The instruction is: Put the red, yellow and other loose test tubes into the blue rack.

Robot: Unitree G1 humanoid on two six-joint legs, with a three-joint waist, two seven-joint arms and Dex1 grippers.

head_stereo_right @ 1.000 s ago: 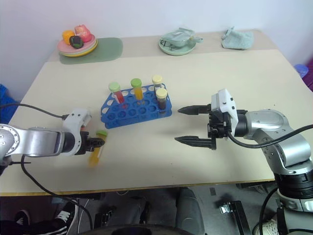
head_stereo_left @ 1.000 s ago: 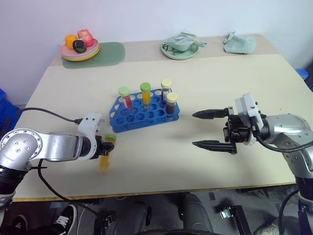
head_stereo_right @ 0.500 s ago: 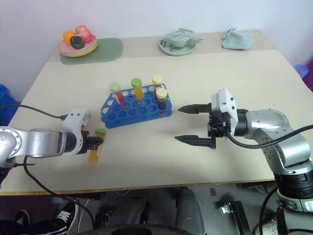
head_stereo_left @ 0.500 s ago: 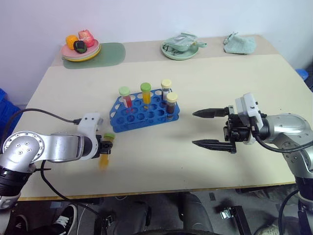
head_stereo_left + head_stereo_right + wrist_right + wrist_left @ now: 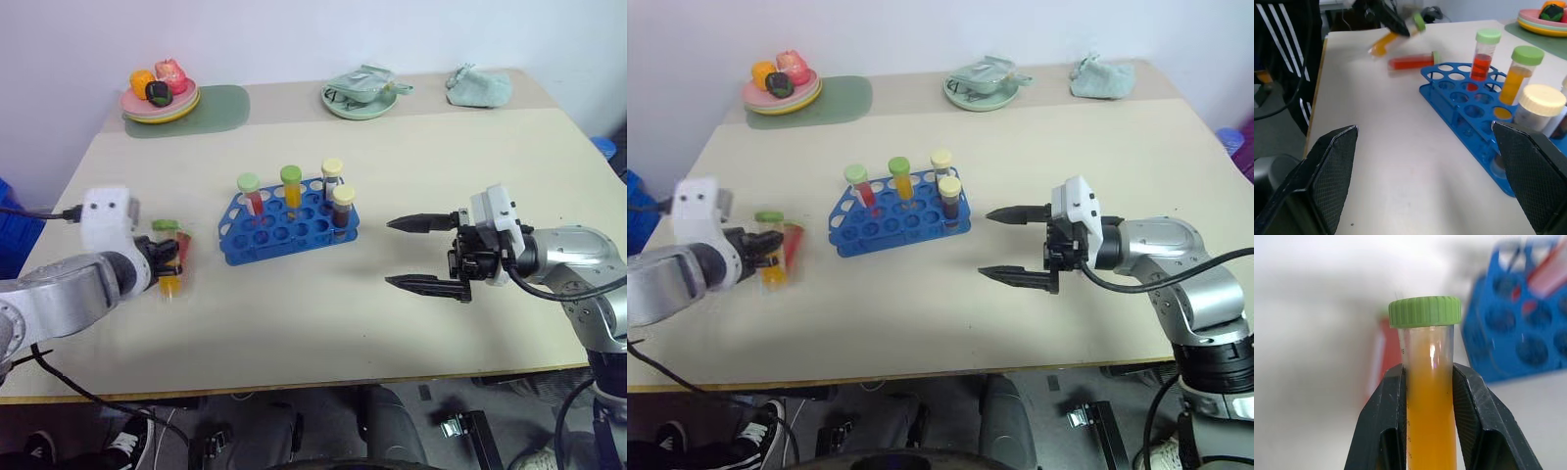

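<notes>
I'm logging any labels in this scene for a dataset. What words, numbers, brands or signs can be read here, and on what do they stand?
No text can be read with certainty.
Orange test tube held in the left gripper: faint graduation marks and tiny printed figures down its side, too small and blurred to read.
Blue rack: no lettering visible.
Tubes standing in the rack, the red tube lying on the table: no labels visible.

text: none legible | orange tube [image 5: 1430, 396] held in left tool [image 5: 1429, 431]: faint graduation marks down its wall, digits too small to read | blue rack [image 5: 289, 227] beside it: no readable label | bench [image 5: 411, 186]: no print or signs
</notes>
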